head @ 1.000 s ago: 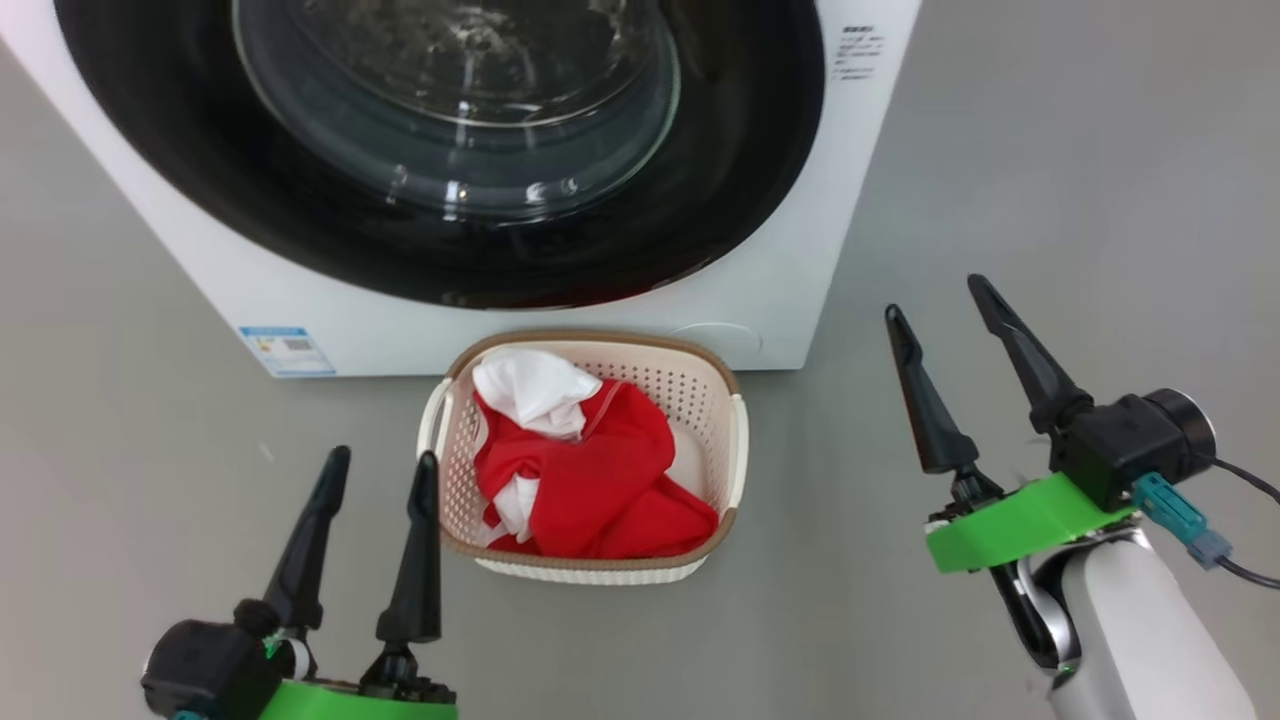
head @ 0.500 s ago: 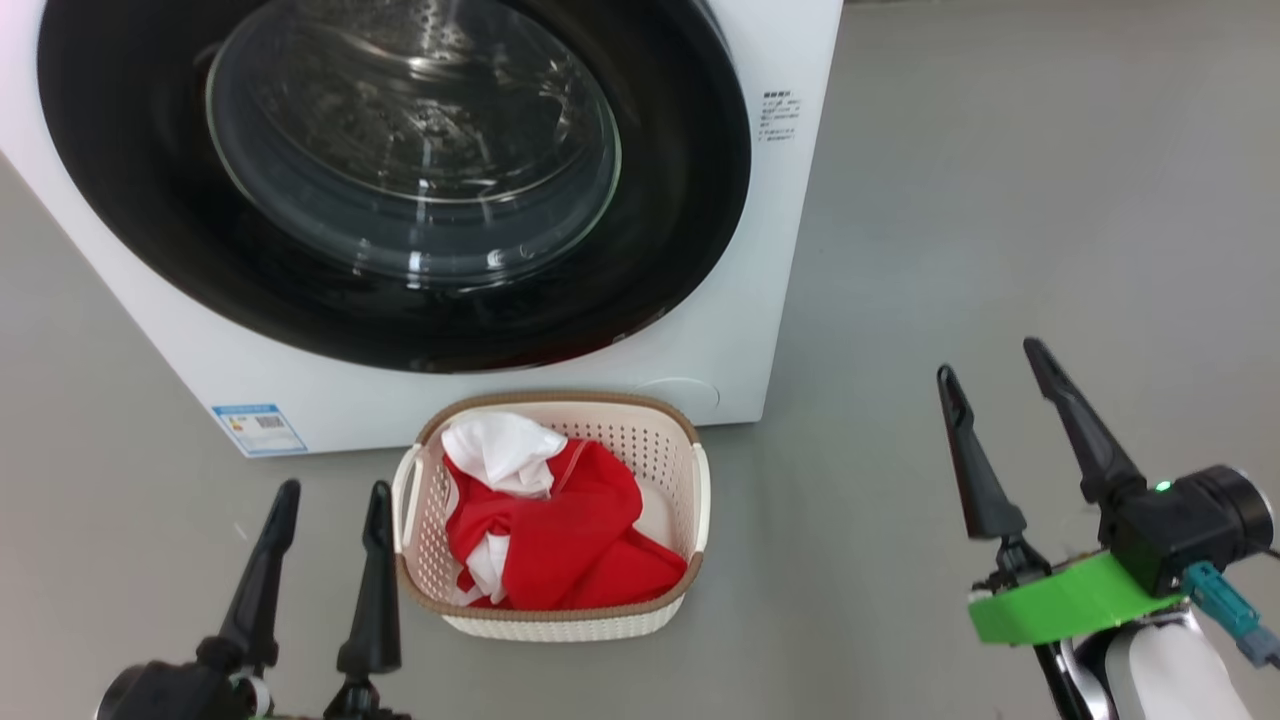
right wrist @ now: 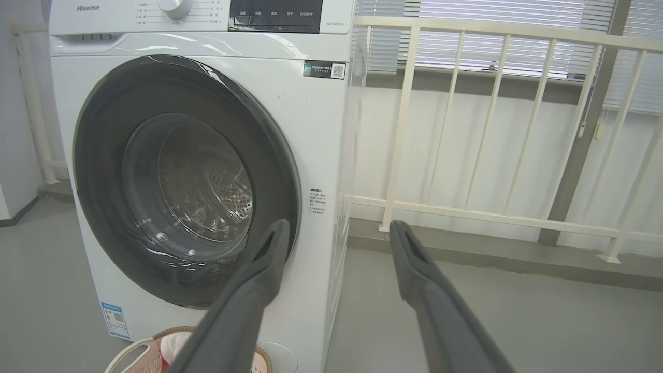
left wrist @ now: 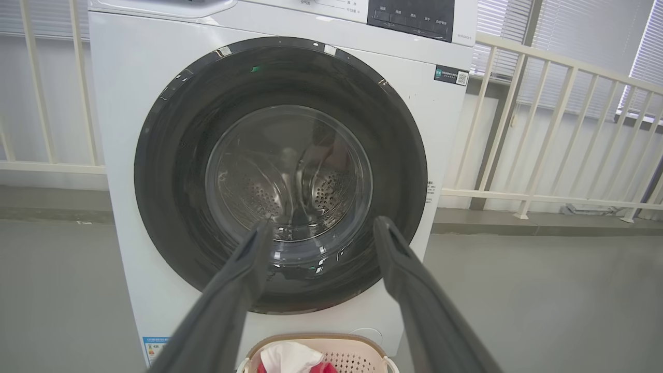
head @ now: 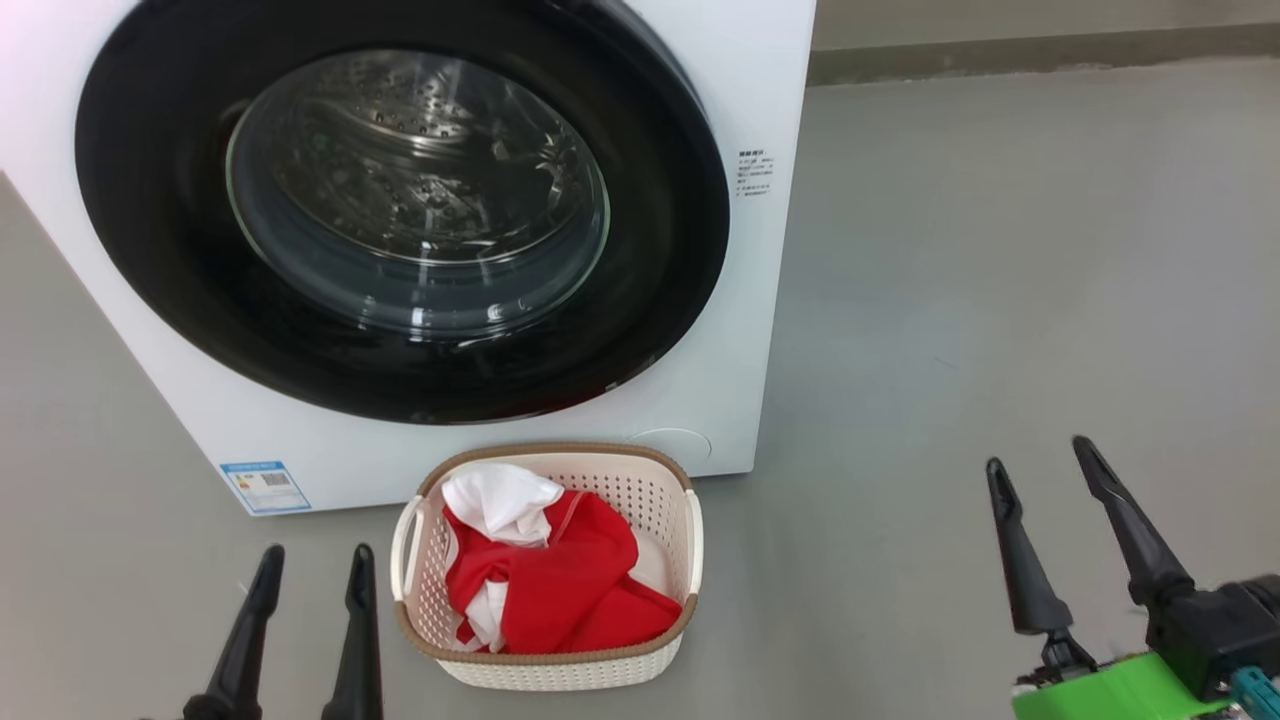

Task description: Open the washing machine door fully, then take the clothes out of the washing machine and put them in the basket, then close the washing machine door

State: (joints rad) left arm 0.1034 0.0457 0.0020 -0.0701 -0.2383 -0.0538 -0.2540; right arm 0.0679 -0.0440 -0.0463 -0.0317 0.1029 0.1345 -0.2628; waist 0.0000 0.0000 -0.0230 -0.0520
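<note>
Red and white clothes (head: 560, 590) lie heaped in the basket (head: 545, 452). In the head view it stands on the grey floor (head: 1000, 250), just to the right of the left gripper (head: 317, 552) and a little beyond its tips. That gripper's two dark fingers stand spread with nothing between them. The right gripper (head: 1038, 452) is well apart from the basket, off to its right, with its jaws likewise spread and empty over bare floor. Ahead of both pairs of jaws rises the washing machine (head: 760, 100), its washing machine door (head: 150, 200) shut flush against the front. The basket sits close to the machine's foot; whether they touch cannot be told. A small blue label (head: 265, 486) lies straight ahead of the left fingers.

In the left wrist view, the left gripper (left wrist: 322, 224) points at the washing machine door (left wrist: 171, 171), whose glass centre shows through the gap of the parted jaws, well ahead of them. The basket (left wrist: 316, 338) with the clothes (left wrist: 290, 357) shows low in the gap between the fingers.

In the right wrist view, the right gripper (right wrist: 339, 224) holds its jaws wide, framing the right edge of the washing machine (right wrist: 321, 129) and a white railing (right wrist: 466, 129) behind. The washing machine door (right wrist: 103, 129) is ahead and left of the left finger. The basket (right wrist: 132, 357) and clothes (right wrist: 173, 344) peek out low, left of that finger.
</note>
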